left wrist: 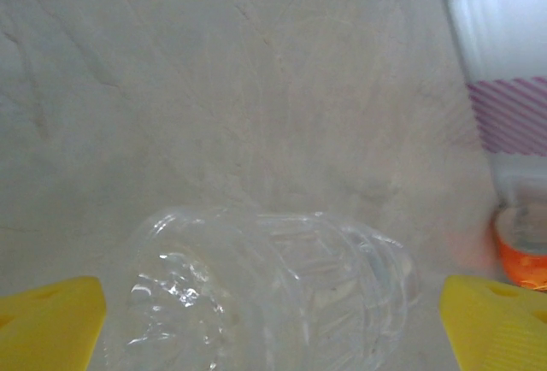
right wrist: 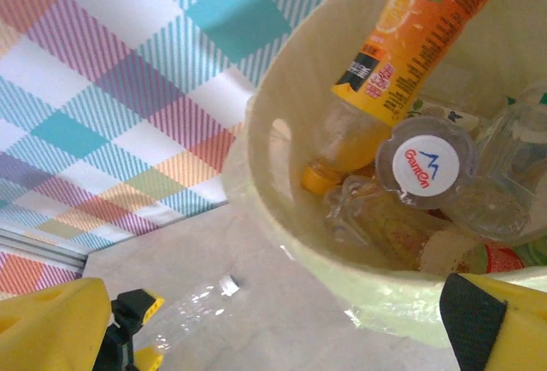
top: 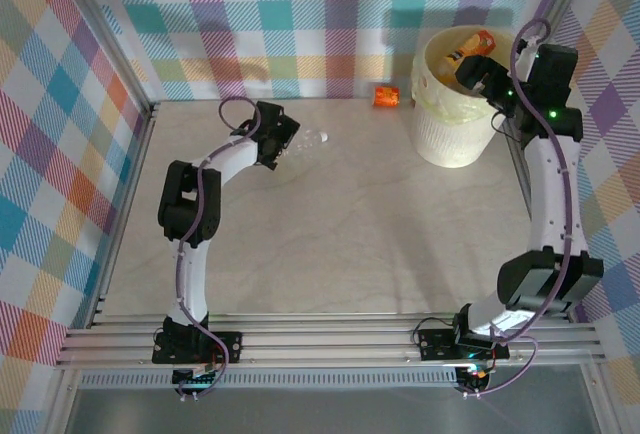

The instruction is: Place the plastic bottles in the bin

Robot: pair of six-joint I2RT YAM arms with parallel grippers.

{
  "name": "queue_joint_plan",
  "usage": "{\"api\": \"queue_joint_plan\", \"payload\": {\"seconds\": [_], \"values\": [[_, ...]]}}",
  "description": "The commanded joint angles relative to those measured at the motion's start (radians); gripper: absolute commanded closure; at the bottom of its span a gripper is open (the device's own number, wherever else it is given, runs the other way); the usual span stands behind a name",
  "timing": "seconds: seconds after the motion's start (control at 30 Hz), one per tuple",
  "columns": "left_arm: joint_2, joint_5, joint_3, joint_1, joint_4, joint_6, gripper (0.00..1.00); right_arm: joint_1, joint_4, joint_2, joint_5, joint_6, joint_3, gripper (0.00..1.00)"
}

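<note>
Top external shows the left gripper (top: 287,142), jaws wide either side of a clear bottle (top: 313,140) lying on the desk (top: 330,244). Right gripper (top: 478,72) hangs wide-jawed over the bin (top: 440,129), where several bottles (right wrist: 410,38) sit; an orange object (top: 386,96) lies nearby.

Counter (top: 340,244): pale and creamy, flat, with faint wavy marks like stone.
Walls (top: 300,14): checked squares of pink, blue, orange, purple and white. They stand at the back and on both sides of the counter.
Rails (top: 330,339): long silver metal bars lying side by side across the near edge of the counter.
Corner post (top: 105,39): a thin silver bar that runs down to the back left corner of the counter.
</note>
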Motion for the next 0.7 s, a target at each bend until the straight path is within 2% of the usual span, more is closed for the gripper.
{"api": "queue_joint_plan", "payload": {"seconds": [0.0,0.13,0.4,0.57,0.67], "values": [[0.021,0.046,-0.066,0.011,0.138,-0.137,0.0,-0.002,0.059,-0.044,-0.035,0.006,-0.033,0.0],[0.037,0.047,-0.11,0.011,0.245,-0.197,0.02,-0.001,0.054,-0.077,-0.041,0.005,-0.055,0.0],[0.05,0.063,-0.192,0.009,0.442,-0.255,0.34,0.012,0.086,-0.157,-0.061,0.044,-0.161,0.0],[0.012,0.076,-0.267,0.009,0.539,-0.255,0.47,0.05,0.148,-0.194,-0.135,0.041,-0.234,0.0],[-0.036,0.1,-0.3,0.009,0.551,-0.216,0.51,0.081,0.216,-0.212,-0.208,0.01,-0.285,0.0]]}}
